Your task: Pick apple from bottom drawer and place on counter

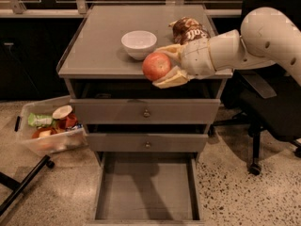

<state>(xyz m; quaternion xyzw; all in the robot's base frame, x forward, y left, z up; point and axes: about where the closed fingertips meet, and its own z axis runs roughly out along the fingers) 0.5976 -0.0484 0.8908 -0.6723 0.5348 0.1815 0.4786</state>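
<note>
The arm [256,39] reaches in from the right, pale and thick, and its pincer [161,68] is closed on the apple [156,66]. One finger [168,51] lies over the top of the fruit and the other sits under it, so the apple is pinched between them and rests on nothing else. It hangs at the front edge of the counter [94,46], about level with the rim. From here I cannot tell whether it is over the top or just out in front of it. The apple is red-pink with a paler patch on its upper side.

On the counter a white bowl [138,44] stands just behind and to the left of the apple, near it but apart. A brown chip bag [189,29] lies toward the back right, partly behind the wrist.

Below the top there are two closed drawer fronts, an upper front [113,112] and a lower front [117,141], each with a small round knob in the middle. The bottom drawer [146,192] is pulled out toward me, and its flat grey floor lies well below the apple, with a shadow across it.

On the floor [244,197] to the left of the cabinet sits a clear bin [28,147] holding mixed food items, which I cannot make out one by one. A dark chair [273,112] on casters stands to the right, behind the arm.
</note>
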